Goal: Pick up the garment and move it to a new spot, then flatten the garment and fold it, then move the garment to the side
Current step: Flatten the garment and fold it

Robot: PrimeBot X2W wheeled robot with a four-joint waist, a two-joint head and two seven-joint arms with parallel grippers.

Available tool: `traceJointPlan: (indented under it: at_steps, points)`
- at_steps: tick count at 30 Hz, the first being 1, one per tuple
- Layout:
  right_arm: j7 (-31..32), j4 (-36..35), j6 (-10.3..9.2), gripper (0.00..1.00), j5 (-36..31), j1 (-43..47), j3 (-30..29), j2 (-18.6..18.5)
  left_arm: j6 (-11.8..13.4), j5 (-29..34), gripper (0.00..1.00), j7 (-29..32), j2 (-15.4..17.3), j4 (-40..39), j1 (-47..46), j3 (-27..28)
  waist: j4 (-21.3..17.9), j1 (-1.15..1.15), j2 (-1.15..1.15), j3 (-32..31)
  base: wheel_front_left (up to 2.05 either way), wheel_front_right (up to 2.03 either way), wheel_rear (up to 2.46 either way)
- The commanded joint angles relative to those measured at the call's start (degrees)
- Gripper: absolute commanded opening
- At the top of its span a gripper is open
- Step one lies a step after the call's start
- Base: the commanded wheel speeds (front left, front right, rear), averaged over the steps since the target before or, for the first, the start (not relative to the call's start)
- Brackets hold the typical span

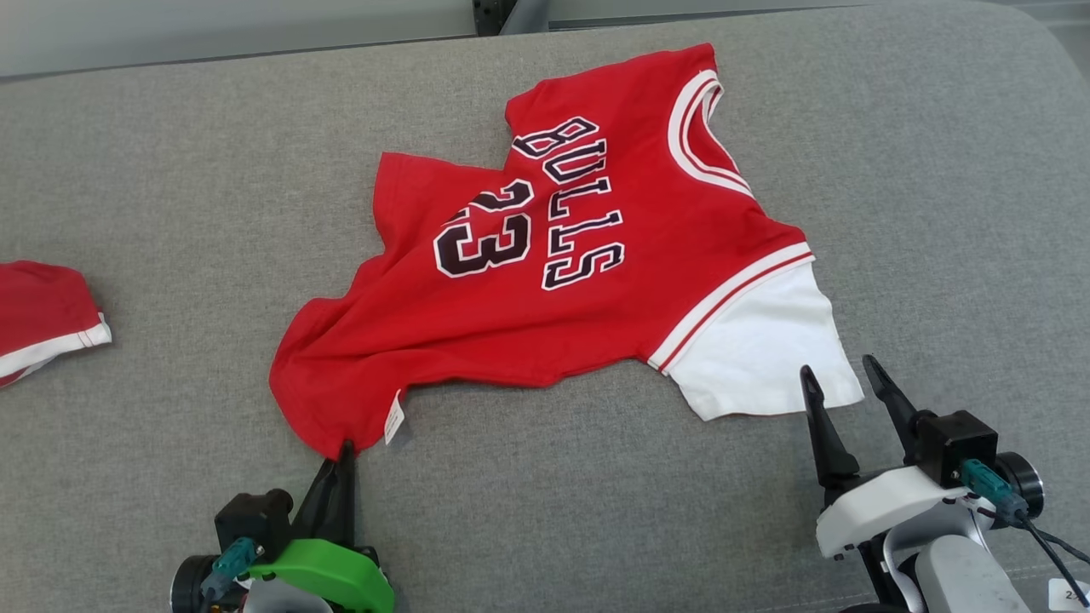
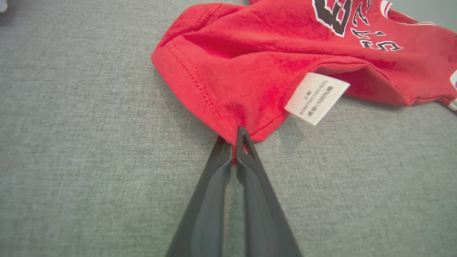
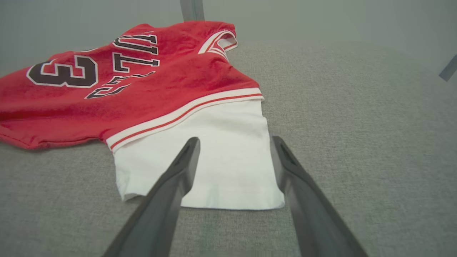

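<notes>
**Red basketball jersey [image 1: 553, 281], printed "BULLS 23", on the grey fabric-covered bench [image 1: 170, 170].** The jersey is shown lying print upward near the middle of the bench, rumpled toward its hem; the neckline is turned to the far right, the hem to the near left, and one white sleeve [image 1: 758, 349] is spread flat at the near right. The left tool [image 1: 345, 449] is seen pinched fully together on the nearest hem corner [image 2: 246, 125], just beside the white care label [image 2: 316, 97]; a sliver of red cloth is visible between its fingers in the left wrist view. The right tool [image 1: 837, 366] is held wide open and empty, its fingers set to either side of the sleeve's outer edge; whether the cloth is touched cannot be told. A second red-and-white garment [image 1: 43, 315] is seen at the bench's left edge, well apart.

The jersey is judged to be light, thin and wholly limp; no shape is expected to be kept once it is lifted, and it is likely to drape from whatever points are held. A small pinch at one corner may be pulled free by drag across the covering; hold is best taken at stitched edges, the hem corner on one side and the sleeve cuff or shoulder seam on the other, so that the cloth is stretched between two points and the rumpled hem is drawn flat.
</notes>
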Motion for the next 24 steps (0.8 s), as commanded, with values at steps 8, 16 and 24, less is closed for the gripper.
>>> traceJointPlan:
  at_steps: [8,16,24]
  points:
    - [-0.04,7.07,-0.10,1.00,-0.73,-2.77,-4.64,0.73,-0.44,3.04,0.00,0.04,0.16,-1.01,-1.45,1.93,1.46,0.00,0.00,2.09,0.00,0.00,0.00]
    - [0.10,16.06,-0.10,0.49,-2.50,-5.67,-6.58,1.86,-0.83,3.85,0.00,0.06,0.17,-1.12,-2.24,1.55,3.17,0.00,0.00,3.35,0.00,0.00,0.00]
    - [-0.01,10.45,-0.07,0.00,2.14,-7.09,-6.45,1.74,-1.18,4.49,0.00,0.04,0.16,-4.42,-2.54,2.06,3.20,0.00,0.00,2.46,0.00,0.00,0.00]
